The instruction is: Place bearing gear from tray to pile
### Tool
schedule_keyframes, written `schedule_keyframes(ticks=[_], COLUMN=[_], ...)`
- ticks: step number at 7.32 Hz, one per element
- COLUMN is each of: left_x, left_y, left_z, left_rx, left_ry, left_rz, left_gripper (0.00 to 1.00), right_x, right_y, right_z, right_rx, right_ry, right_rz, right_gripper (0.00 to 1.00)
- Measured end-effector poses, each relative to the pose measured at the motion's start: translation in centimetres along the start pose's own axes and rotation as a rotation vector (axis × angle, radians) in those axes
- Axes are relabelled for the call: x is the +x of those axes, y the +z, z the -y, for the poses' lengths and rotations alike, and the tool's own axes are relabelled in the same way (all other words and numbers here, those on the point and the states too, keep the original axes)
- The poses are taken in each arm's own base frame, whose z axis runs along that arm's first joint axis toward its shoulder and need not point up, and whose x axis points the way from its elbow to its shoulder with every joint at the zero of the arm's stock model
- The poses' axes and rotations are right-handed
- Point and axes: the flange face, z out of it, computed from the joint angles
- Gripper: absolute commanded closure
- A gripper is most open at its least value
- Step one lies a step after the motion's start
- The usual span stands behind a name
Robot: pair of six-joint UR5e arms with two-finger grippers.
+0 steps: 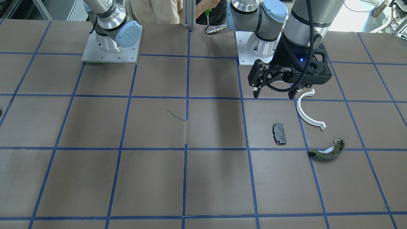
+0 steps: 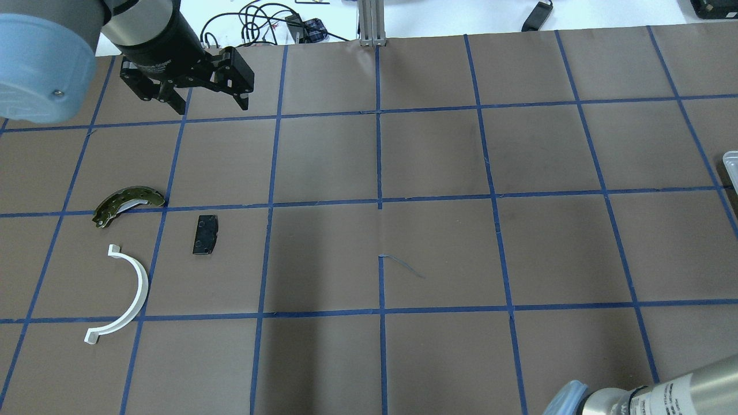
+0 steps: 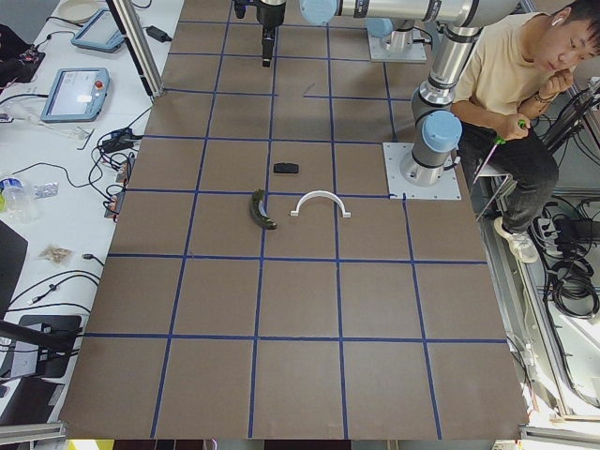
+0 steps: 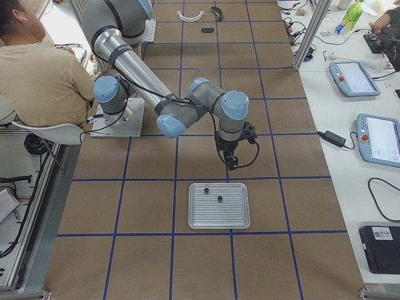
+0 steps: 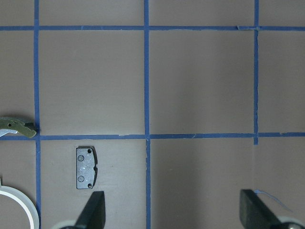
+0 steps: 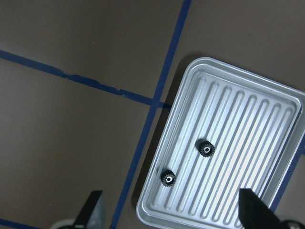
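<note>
Three pile parts: olive brake shoe (image 2: pixel 130 203), black pad (image 2: pixel 205 234) and white half-ring (image 2: pixel 124 294) lie loose, none touching, at the worktop (image 2: pixel 438 253) end farthest from the tray (image 6: pixel 248 109). They mark where the gear belongs.
Left tool (image 2: pixel 209 107): fingers spread wide and holding nothing. It hangs near the pile, well apart from the tray, probably kept clear of the pick.
Right tool (image 4: pixel 232 164): also wide and empty, pointing down over one edge of the tray, likely lining up a grasp.
Tray: ribbed metal, flat on the worktop.
Bearing gears (image 6: pixel 206 149): two, both inside the tray, near each other but apart. Neither is lifted yet.
</note>
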Motion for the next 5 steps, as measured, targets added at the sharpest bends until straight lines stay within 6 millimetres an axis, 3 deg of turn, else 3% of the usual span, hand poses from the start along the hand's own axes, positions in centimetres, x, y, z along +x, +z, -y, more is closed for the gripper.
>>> schedule_keyframes(ticks=[3,5], left_x=[0.0,0.0], left_y=[0.0,-0.1], left_z=[0.0,0.0], left_rx=[0.001,0.001], left_ry=[0.000,0.000], left_rz=[0.000,0.000], left_gripper=[0.00,0.00], right_x=[4.6,5.9], right_y=[7.5,10.4], right_z=[-2.2,-2.7], right_rx=[-0.004,-0.004], right_ry=[-0.020,-0.026], right_rz=[0.021,0.024], right_gripper=[0.02,0.07])
